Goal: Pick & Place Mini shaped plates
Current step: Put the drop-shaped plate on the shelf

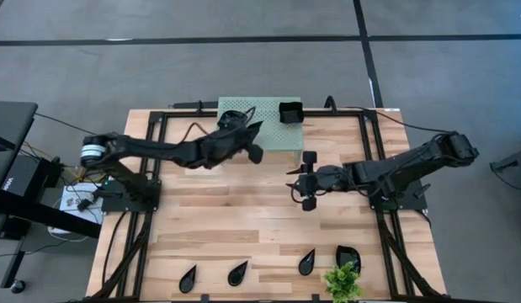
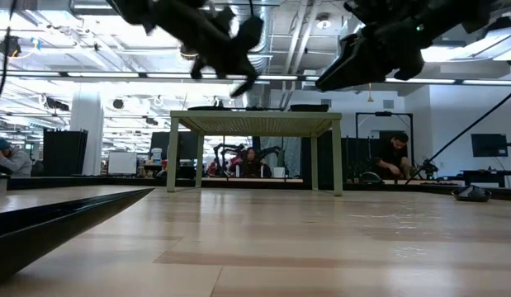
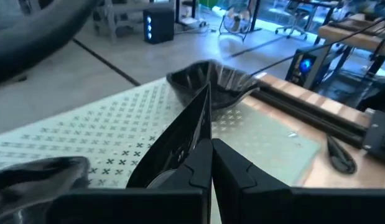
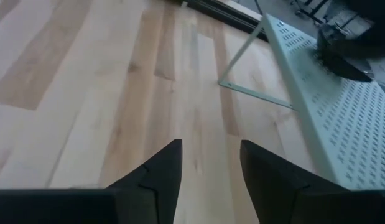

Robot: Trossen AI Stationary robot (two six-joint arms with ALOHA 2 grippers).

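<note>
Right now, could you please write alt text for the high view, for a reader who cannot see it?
The left pincer, shut on a black plate, hovers over the green stand. The right pincer hangs open over the wooden table. More plates lie along the near edge.

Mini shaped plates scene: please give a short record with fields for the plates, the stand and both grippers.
left gripper: shut on teardrop plate, over the stand
right gripper: open, empty, above bare table
stand: pale green, perforated, holds square plate and another dish
front edge: three teardrop plates, one rounded plate, plant
</note>
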